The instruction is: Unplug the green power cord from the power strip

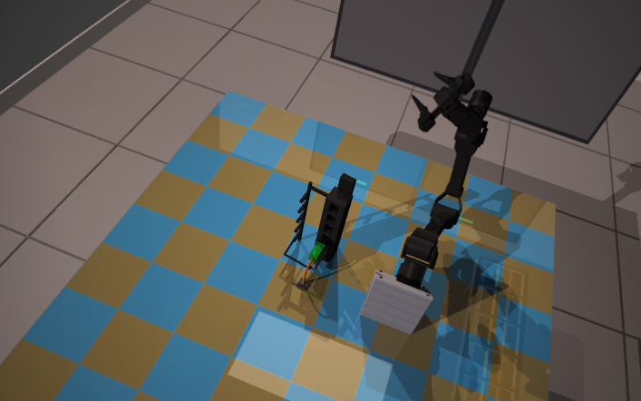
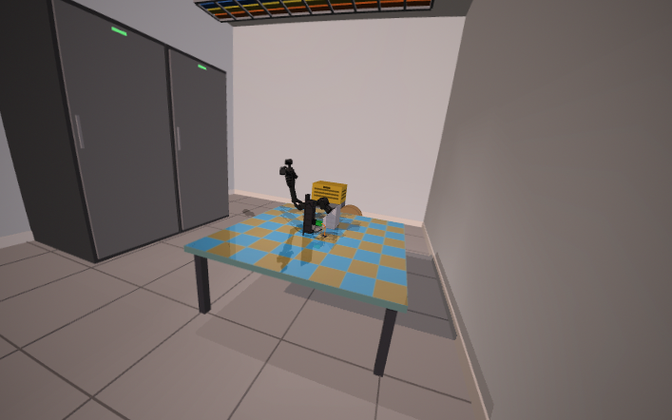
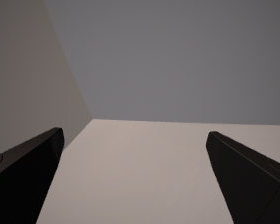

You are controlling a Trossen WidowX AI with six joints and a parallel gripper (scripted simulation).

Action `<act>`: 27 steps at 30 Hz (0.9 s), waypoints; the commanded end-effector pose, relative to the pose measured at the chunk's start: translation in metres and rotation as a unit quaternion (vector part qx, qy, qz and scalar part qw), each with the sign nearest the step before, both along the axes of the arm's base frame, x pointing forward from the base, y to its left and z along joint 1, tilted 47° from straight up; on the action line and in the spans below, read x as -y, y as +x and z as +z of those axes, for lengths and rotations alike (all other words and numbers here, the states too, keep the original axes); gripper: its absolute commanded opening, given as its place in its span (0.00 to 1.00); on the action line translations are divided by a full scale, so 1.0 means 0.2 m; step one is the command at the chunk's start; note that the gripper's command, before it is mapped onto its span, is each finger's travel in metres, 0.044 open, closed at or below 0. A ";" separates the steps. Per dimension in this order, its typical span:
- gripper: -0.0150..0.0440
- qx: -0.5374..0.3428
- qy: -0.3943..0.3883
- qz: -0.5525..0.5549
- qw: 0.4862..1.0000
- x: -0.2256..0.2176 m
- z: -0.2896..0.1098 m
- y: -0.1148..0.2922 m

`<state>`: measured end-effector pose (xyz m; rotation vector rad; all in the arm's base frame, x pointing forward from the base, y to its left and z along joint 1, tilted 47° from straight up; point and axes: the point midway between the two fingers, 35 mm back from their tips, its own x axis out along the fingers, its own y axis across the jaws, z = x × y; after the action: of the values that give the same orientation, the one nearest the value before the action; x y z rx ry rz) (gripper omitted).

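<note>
gripper: raised high, wide open, holding nothing | green plug: seated in power strip | well apart

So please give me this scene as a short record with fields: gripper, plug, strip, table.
gripper: open, raised high and away from the strip, nothing between the fingers
plug: green, seated in the strip's lowest socket
strip: black power strip, standing upright
table: blue and tan checkered top
</note>
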<state>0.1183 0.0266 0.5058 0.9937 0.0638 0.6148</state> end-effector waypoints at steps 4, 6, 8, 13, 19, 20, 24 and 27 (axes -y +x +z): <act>0.75 0.004 -0.057 -0.018 0.998 -0.12 -0.04 0.02; 0.67 0.006 -0.129 -0.038 0.991 -0.25 -0.09 0.06; 0.58 0.005 -0.214 -0.061 0.975 -0.40 -0.18 0.13; 0.53 -0.007 -0.402 -0.092 0.911 -0.67 -0.44 0.30; 0.53 -0.046 -0.623 -0.090 0.775 -0.85 -0.87 0.57; 0.53 -0.054 -0.652 -0.086 0.752 -0.86 -0.95 0.61; 0.53 -0.082 -0.774 -0.039 0.627 -0.88 -1.27 0.74; 0.53 -0.106 -0.847 0.014 0.521 -0.85 -1.53 0.82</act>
<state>0.2710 0.2050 0.2464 -0.7148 0.6237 0.1815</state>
